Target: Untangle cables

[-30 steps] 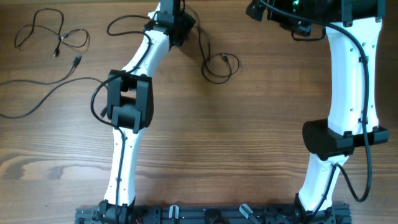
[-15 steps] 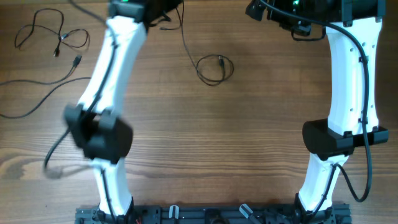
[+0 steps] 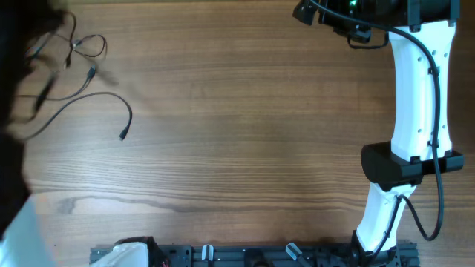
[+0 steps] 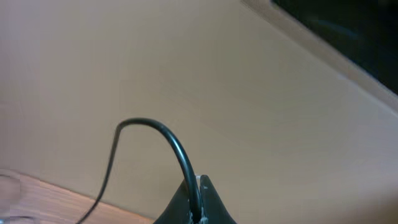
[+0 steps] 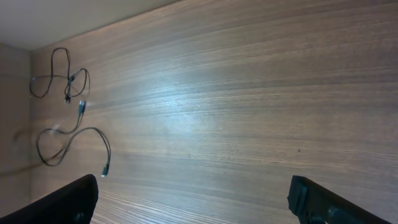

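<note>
Thin black cables (image 3: 78,46) lie in loose loops at the table's far left. One longer cable (image 3: 104,100) curves down to a small plug end (image 3: 122,136). The right wrist view shows the same loops (image 5: 62,78) and the curved cable (image 5: 74,140). In the left wrist view my left gripper (image 4: 198,202) is shut on a black cable (image 4: 171,140), which arcs up out of the jaws and drops to the left. From overhead that arm is only a dark blur (image 3: 11,89) at the left edge. My right gripper (image 5: 193,196) hangs open and empty high above the table.
The right arm (image 3: 415,96) stands along the right side, its wrist (image 3: 334,13) at the top edge. The arms' mounting rail (image 3: 252,256) runs along the front edge. A beige wall (image 4: 249,93) fills most of the left wrist view.
The left arm swung from the top middle to the far left, its gripper shutting on a cable. The loop that lay near the top centre has been dragged left. The right arm stayed still.
</note>
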Robot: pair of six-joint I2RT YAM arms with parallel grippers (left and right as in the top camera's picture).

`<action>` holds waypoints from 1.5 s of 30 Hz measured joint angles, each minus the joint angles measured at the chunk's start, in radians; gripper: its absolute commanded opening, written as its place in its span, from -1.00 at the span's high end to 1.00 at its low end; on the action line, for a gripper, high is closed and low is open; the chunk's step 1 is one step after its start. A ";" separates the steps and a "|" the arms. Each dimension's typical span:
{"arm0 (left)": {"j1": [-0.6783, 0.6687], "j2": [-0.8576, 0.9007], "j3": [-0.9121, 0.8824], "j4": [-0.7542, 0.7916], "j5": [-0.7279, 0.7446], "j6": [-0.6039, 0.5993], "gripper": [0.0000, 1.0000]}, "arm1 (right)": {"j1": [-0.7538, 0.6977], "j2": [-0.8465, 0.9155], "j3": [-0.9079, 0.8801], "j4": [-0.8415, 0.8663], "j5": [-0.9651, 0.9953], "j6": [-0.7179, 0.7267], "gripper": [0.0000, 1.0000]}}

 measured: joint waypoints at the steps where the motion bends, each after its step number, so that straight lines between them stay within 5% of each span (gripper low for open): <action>1: 0.035 -0.024 0.000 -0.013 -0.003 0.000 0.92 | 0.000 0.000 0.000 0.000 0.000 0.000 -0.99; 15: 0.222 0.016 0.001 -0.217 -0.164 -0.025 0.92 | 0.000 0.000 0.000 0.000 0.000 0.000 -1.00; 22: 0.403 0.041 0.001 -0.499 -0.269 -0.214 0.92 | 0.000 0.000 0.000 -0.001 0.000 0.000 -0.99; 30: 0.659 0.292 0.001 -0.562 -0.394 -0.295 0.92 | 0.000 0.000 0.000 0.002 0.000 0.000 -0.99; 37: 0.676 0.631 0.001 -0.550 -0.512 -0.305 0.91 | 0.000 0.000 0.000 0.016 0.000 0.005 -0.99; 40: 0.676 0.767 0.001 -0.558 -0.486 -0.305 0.76 | 0.000 0.000 0.000 0.024 0.000 0.007 -0.99; 45: 0.678 0.780 0.001 -0.549 -0.478 -0.309 0.74 | 0.000 0.000 0.000 0.024 0.000 0.007 -0.99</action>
